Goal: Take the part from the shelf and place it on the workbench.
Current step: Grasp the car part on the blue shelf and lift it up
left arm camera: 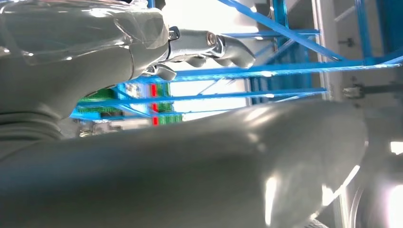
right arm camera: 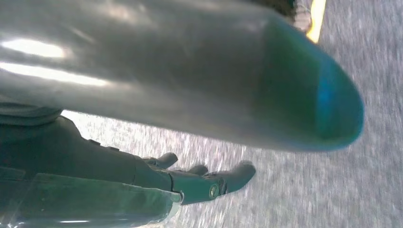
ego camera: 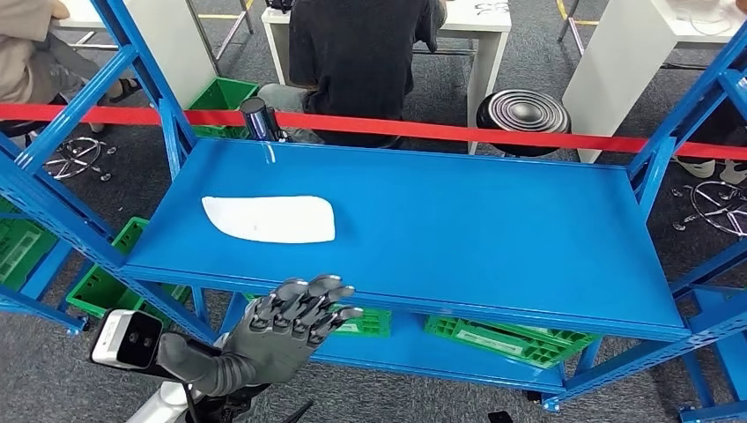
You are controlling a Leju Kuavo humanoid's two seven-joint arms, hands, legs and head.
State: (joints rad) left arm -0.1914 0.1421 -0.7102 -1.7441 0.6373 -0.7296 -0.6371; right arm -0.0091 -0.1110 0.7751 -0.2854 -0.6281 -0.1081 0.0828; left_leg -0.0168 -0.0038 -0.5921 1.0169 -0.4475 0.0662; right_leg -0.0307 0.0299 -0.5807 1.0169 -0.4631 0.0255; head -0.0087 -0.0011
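Note:
A flat white part (ego camera: 271, 218) lies on the left half of the blue shelf board (ego camera: 493, 229). My left hand (ego camera: 286, 328) is raised just in front of the shelf's front edge, below the part, with its fingers stretched out and apart and nothing in them. In the left wrist view the left hand (left arm camera: 142, 52) shows its thick thumb and straight fingers against blue shelf beams. In the right wrist view my right hand (right arm camera: 190, 178) hangs over grey carpet with its fingers loosely extended and holds nothing.
Blue uprights (ego camera: 167, 115) frame the shelf at both sides. Green crates (ego camera: 506, 339) sit on the lower level. A red barrier tape (ego camera: 440, 132) runs behind the shelf. Beyond it a person (ego camera: 361, 53) sits at a white table, beside a black stool (ego camera: 524, 115).

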